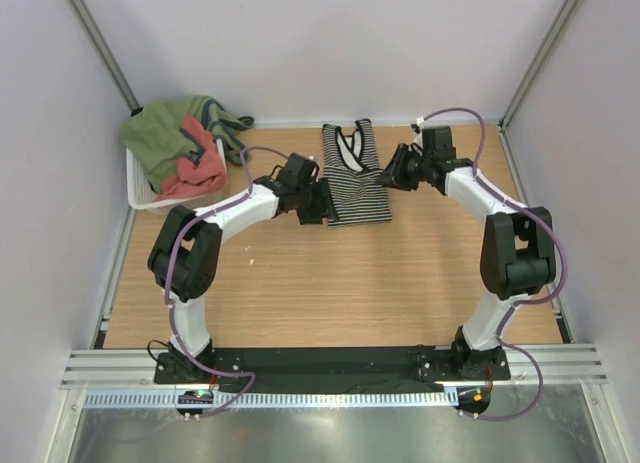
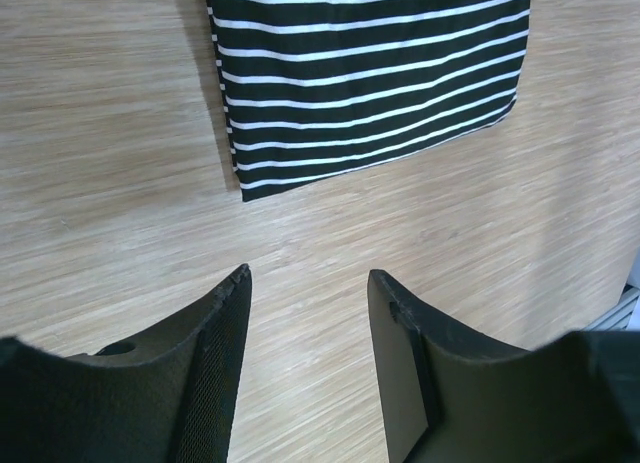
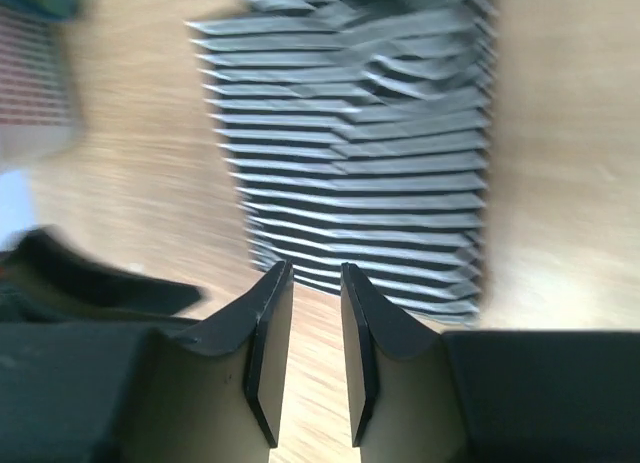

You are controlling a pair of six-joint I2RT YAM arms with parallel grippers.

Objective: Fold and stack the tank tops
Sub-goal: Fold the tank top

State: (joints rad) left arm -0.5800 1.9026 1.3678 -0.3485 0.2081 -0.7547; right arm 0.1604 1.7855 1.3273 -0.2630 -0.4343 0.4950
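Observation:
The black-and-white striped tank top [image 1: 355, 178] lies flat and unfolded at the far middle of the table, straps pointing away. My left gripper [image 1: 327, 205] hovers at its near left edge, open and empty; its wrist view shows the stripes [image 2: 370, 73] just beyond the fingertips [image 2: 240, 283]. My right gripper [image 1: 386, 178] sits at the top's right edge with a narrow gap between the jaws and only bare wood between them. Motion blurs the striped cloth [image 3: 360, 143] ahead of the right gripper [image 3: 315, 270]. The salmon-red tank top [image 1: 197, 175] lies crumpled in the basket.
A white basket [image 1: 138, 191] stands at the far left corner, holding a green garment [image 1: 170, 133] on top of the salmon one. Grey walls close in the table on three sides. Bare wood stretches between the striped top and the arm bases.

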